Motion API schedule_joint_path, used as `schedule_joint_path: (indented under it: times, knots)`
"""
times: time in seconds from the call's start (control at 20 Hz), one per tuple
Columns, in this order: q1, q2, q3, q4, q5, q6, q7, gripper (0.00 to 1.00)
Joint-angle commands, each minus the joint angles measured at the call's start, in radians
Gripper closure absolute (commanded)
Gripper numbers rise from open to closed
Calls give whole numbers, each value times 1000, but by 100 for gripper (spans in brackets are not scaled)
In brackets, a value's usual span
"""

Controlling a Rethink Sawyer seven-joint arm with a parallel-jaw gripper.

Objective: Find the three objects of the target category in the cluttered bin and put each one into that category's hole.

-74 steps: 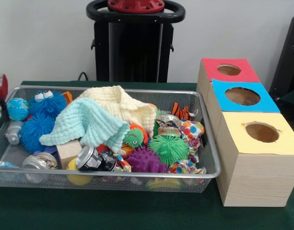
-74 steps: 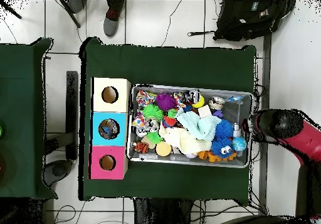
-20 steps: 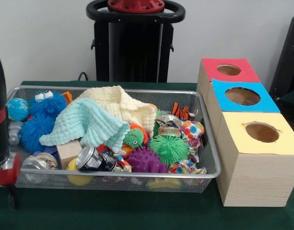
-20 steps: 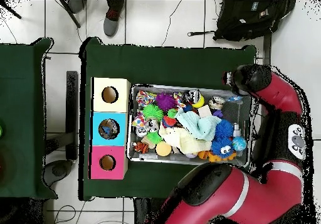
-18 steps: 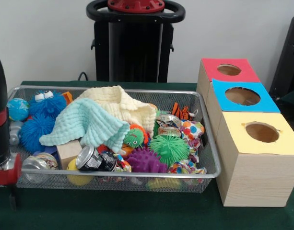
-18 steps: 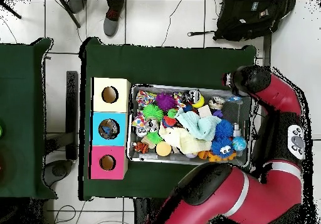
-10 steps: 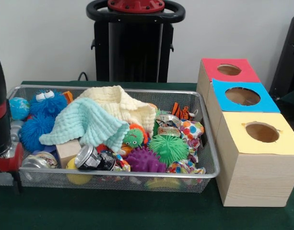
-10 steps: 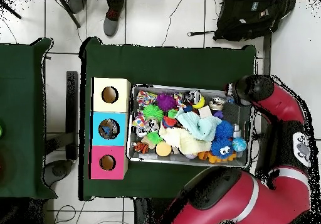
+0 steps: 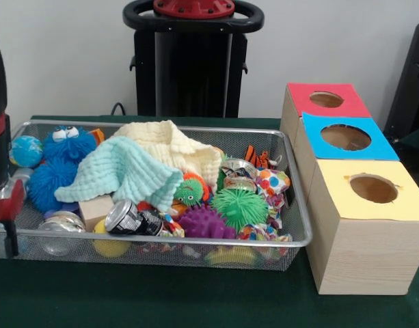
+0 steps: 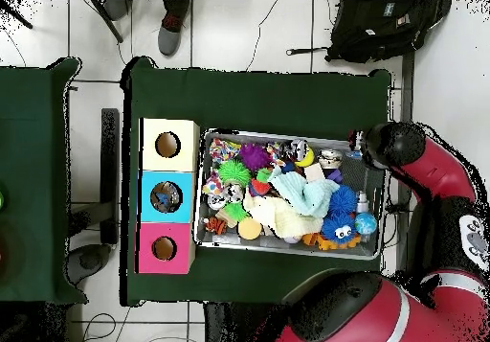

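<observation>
- Where the green surface (image 9: pixel 195 301) spreads widest, the red and black arm (image 10: pixel 431 223) curves up from the bottom of the overhead view to one end of the bin, the end away from the boxes
- bin (image 9: pixel 301 229): a wire mesh tray, heaped full, with its other end just beside the boxes
- boxes: three wooden ones in a row, each with a round hole in a coloured top: yellow (image 9: pixel 370 188), blue (image 9: pixel 344 137) and red (image 9: pixel 325 100); in the overhead view the blue hole has something in it, too small to tell what
- cloths: a mint one (image 9: pixel 124 174) lies over a cream one (image 9: pixel 171 147) in the middle of the heap
- blue fuzzy toys (image 9: pixel 55 171), one with eyes, sit at the arm's end, with a small globe ball (image 9: pixel 26 151) beside them
- spiky balls: a green one (image 9: pixel 240 207) and a purple one (image 9: pixel 204 222) touch near the front rim
- cans: a dark one (image 9: pixel 130 220) lies on its side by the front rim; a silver one (image 9: pixel 59 229) lies in the front corner close to the arm
- wood block (image 9: pixel 94 212), partly under the mint cloth
- jaws (image 9: pixel 7 229): outside the front view, low over the bin's end away from the boxes; I cannot tell whether they are apart or together
- which things belong to the target category cannot be told; most loose things seen are in the bin
</observation>
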Motion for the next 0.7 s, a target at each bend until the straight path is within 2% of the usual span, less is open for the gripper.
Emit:
schedule_joint_path:
  times: [0.05,0.45,0.7]
  knots:
    - [-42,-102,-80,255,-1,137,233,0]
    - [-47,-119,-61,292,1,71,223,0]
    - [-91,-158,36,323,-8,-78,152,0]
